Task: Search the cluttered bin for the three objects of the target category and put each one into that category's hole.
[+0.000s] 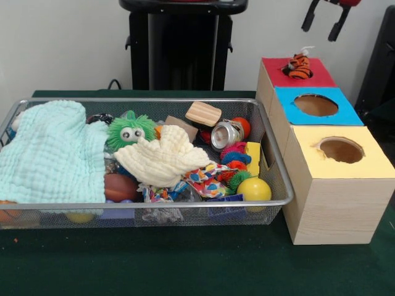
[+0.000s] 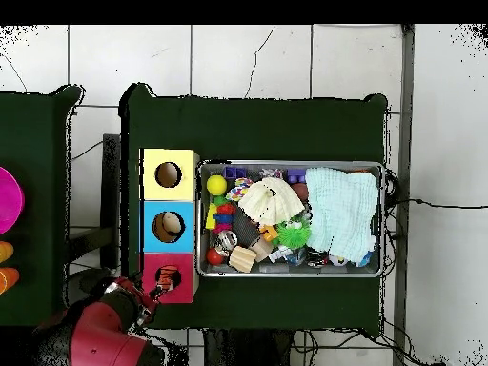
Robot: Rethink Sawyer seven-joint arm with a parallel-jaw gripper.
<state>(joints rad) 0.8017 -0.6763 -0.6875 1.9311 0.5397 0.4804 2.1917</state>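
The wire mesh bin [image 1: 281,185] stands on the dark green table [image 1: 185,265], just beside a row of 3 pale wooden boxes w/ red, blue and yellow tops. The orange plush tiger w/ black stripes [image 1: 299,66] sits in the red-surrounded hole [image 1: 291,74], partly sunk in, its upper part above the rim. In the overhead view the tiger [image 2: 166,280] shows in the same hole [image 2: 169,277] of the red box [image 2: 152,291].

The gripper [image 1: 326,23] is at the top right of the front view, above and to the right of the red box, apart from the tiger. Its 2 dark fingers [image 1: 310,16] are spread, nothing between them. From overhead the red arm [image 2: 100,335] is near the red box; gripper detail there is hard to tell.

Inside the bin: a pale mint cloth [image 1: 52,154] covers the left part, a cream cloth [image 1: 163,159] lies approx. in the middle. Behind it is a green spiky ball w/ eyes [image 1: 129,129]. Also a wooden block [image 1: 203,113], a silver can [image 1: 226,134], a yellow ball [image 1: 253,189] at the front right corner, a brown ball [image 1: 119,187], and colourful rope toys [image 1: 233,163]. Other plush toys cannot be told in the clutter.

The blue hole [image 1: 316,105] and the yellow hole [image 1: 340,150] are next in the row.
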